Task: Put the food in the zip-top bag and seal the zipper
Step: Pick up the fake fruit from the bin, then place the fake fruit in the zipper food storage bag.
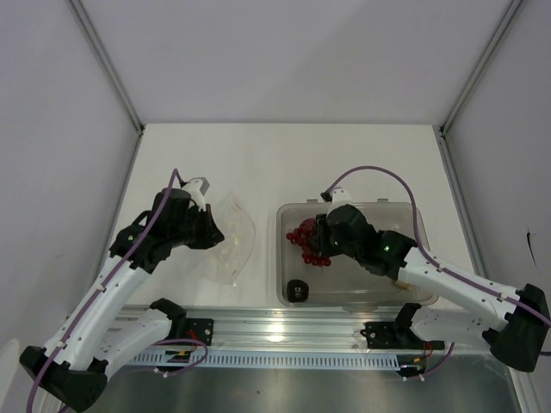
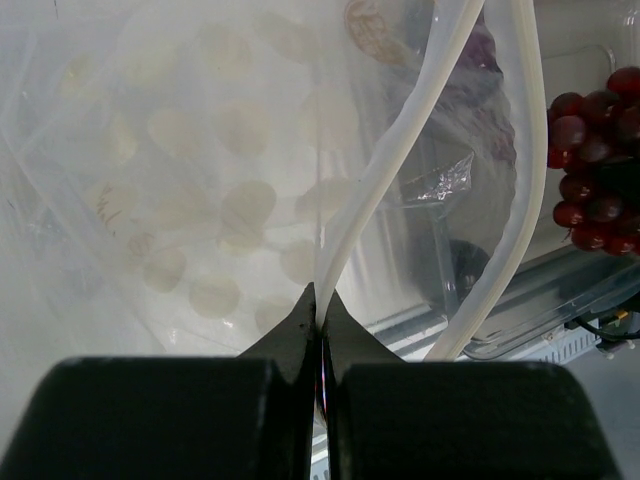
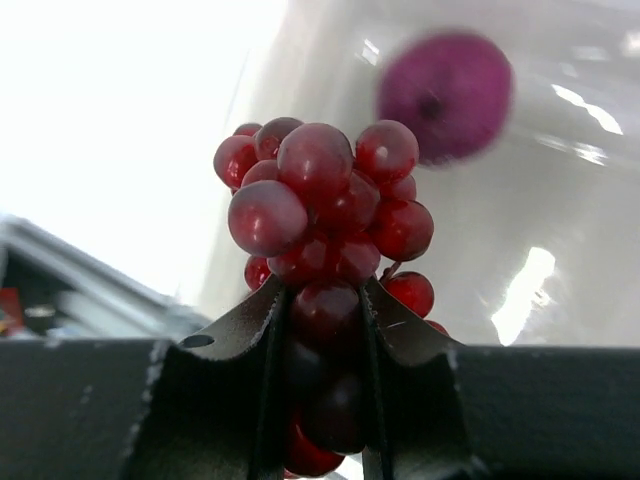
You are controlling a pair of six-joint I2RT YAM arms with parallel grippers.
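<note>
Left gripper (image 2: pixel 320 305) pressed tight, pinching the zipper (image 2: pixel 400 190), one pale strip at the mouth of the zip-top bag (image 1: pixel 234 241); the two strips stand parted. Bag sits on the left half of the table (image 1: pixel 284 163), just beside the clear tub (image 1: pixel 362 301). Right gripper (image 3: pixel 325 300) pinching the dark red grape bunch (image 3: pixel 325 200) at the tub's left end. Purple fruit (image 3: pixel 445 95) is in the tub. Blackish lump (image 1: pixel 298 289) is in its near-left corner.
</note>
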